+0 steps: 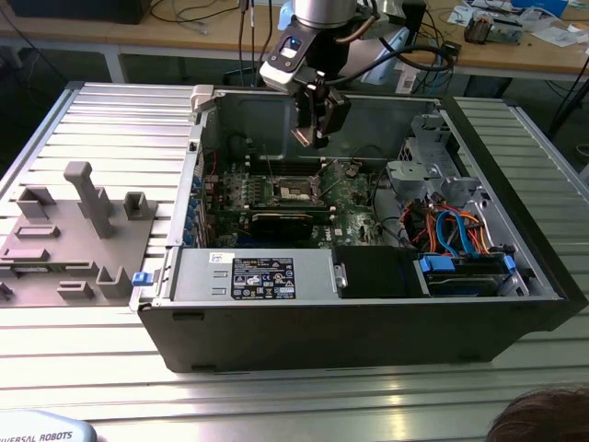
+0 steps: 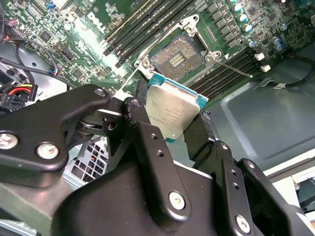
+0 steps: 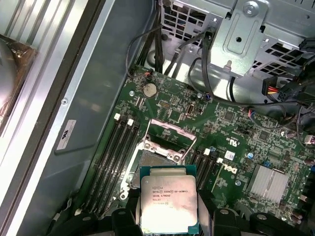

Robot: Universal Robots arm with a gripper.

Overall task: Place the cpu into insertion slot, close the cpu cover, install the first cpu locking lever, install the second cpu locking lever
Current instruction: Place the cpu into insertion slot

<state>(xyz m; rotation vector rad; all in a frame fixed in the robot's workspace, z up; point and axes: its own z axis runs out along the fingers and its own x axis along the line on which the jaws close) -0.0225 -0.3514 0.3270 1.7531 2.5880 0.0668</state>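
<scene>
Silver-grey metal is seen on the top of the cpu [image 3: 169, 202], which is clamped by two opposite edges between the black fingers [image 2: 147, 142] of the gripper [image 1: 317, 129]. The fingers are drawn in just to the chip's width, and nothing else is held. The chip is carried in the air above the green board [image 3: 231, 128], apart from it and near the insertion slot [image 2: 177, 58], whose bed of contacts is exposed. At the slot's far side in the first wrist view, the cpu cover [image 3: 170, 127] is raised, and the board can be seen through its square window. A thin metal lever [image 2: 231, 66] is angled out from one corner of the slot over the long memory slots [image 3: 115, 152] that are set on both sides of it. In the exterior view, the board is enclosed by the open computer case [image 1: 368, 322], which is laid on a slatted metal table [image 1: 120, 120]. A grey fixture tray [image 1: 74, 230] is placed at the exterior view's left.
</scene>
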